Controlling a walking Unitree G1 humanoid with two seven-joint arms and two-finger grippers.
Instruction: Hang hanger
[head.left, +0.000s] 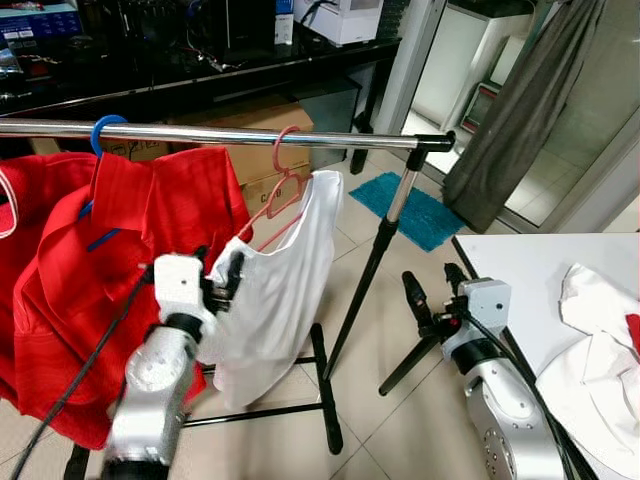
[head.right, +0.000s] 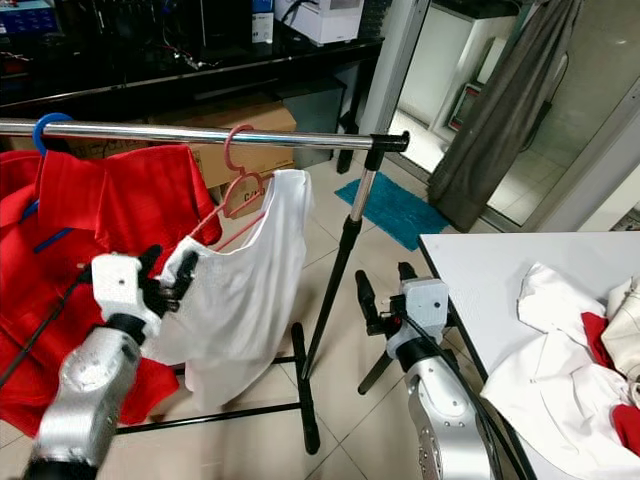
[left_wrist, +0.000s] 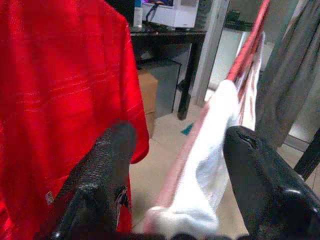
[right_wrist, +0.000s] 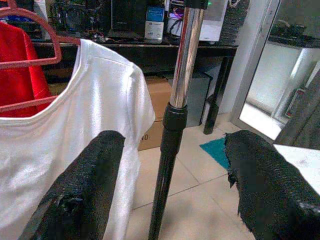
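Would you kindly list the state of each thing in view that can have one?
Pink hanger: hooked on the rail, tilted.
White top: on the pink hanger, one shoulder between the left end effector's fingers.
Red garment: hanging on the blue hanger.
Left end effector: open.
Right end effector: open, empty, beside the rack's post.
White clothes: heaped on the table.

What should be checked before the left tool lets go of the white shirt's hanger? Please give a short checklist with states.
1. Pink hanger hook over the rail: ok.
2. White shirt on the hanger: not ok, it hangs tilted.
3. Left tool at the shirt's lower shoulder, fingers open around it: ok.
4. Right tool open and apart from the rack: ok.
5. Space beside the red garment: ok.
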